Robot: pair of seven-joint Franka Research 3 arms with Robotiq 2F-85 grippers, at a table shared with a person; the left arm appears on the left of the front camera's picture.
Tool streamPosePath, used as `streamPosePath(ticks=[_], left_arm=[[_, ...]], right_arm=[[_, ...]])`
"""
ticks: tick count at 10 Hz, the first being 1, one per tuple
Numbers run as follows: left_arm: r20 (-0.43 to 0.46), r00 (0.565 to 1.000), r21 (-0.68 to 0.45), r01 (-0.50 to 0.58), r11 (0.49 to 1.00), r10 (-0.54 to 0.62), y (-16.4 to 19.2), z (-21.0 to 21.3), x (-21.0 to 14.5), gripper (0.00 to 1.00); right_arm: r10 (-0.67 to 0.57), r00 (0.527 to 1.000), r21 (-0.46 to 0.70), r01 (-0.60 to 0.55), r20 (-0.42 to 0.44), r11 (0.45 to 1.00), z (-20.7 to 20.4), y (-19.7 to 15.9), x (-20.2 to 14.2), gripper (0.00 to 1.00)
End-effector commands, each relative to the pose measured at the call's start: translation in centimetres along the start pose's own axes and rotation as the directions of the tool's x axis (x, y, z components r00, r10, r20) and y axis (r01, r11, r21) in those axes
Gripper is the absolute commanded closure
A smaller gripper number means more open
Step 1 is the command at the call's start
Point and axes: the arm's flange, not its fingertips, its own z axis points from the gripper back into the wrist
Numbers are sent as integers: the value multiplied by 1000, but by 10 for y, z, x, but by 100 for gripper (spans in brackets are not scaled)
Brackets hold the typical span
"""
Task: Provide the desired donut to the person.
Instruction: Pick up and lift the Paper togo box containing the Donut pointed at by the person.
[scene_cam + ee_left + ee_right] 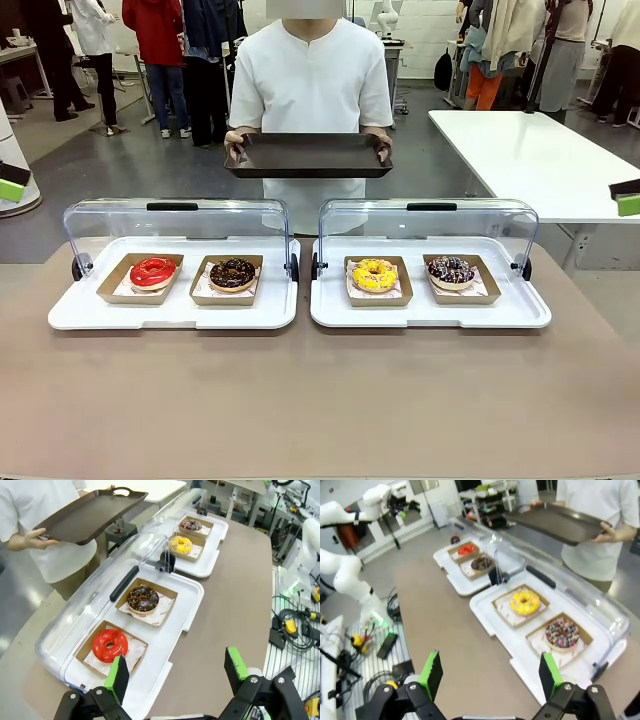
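My left claw (176,667) is released, its green-padded fingers spread wide and grasping nothing, hanging above the near edge of the left white tray (192,602). My right claw (490,669) is released and empty too, above the brown counter (445,630) just beside the right white tray (485,607).

Four donuts sit on the two trays, each in its own shallow cardboard dish. The left tray carries a red donut (153,271) and, to its right, a chocolate donut (233,273). The right tray carries a yellow donut (375,274) and a dark donut with coloured sprinkles (451,270). Both clear lids (175,222) are swung up at the far side, so the donuts lie uncovered toward me. I cannot tell which one is wanted.

The person (312,80) stands at the far edge of the counter, between the two trays, holding an empty dark serving tray (308,155) level with both hands.
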Motion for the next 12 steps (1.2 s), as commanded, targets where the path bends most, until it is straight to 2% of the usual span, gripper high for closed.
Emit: streamPosePath(ticks=[1, 5, 11, 12], left_arm=[[-14, 997, 18, 73, 997, -73, 2, 8, 0, 0], [-37, 983, 2, 181, 983, -181, 2, 8, 3, 0], [-104, 979, 14, 175, 984, -173, -2, 7, 2, 0], [-61, 985, 13, 165, 986, -164, -1, 8, 2, 0]], right_arm=[[47, 992, 14, -46, -117, 999, 16, -6, 5, 0], [70, 979, 72, -57, -191, 996, 26, -12, 4, 0], [55, 983, 54, -46, -175, 997, 25, -14, 2, 0], [69, 982, 34, -64, -177, 997, 22, -8, 10, 0]])
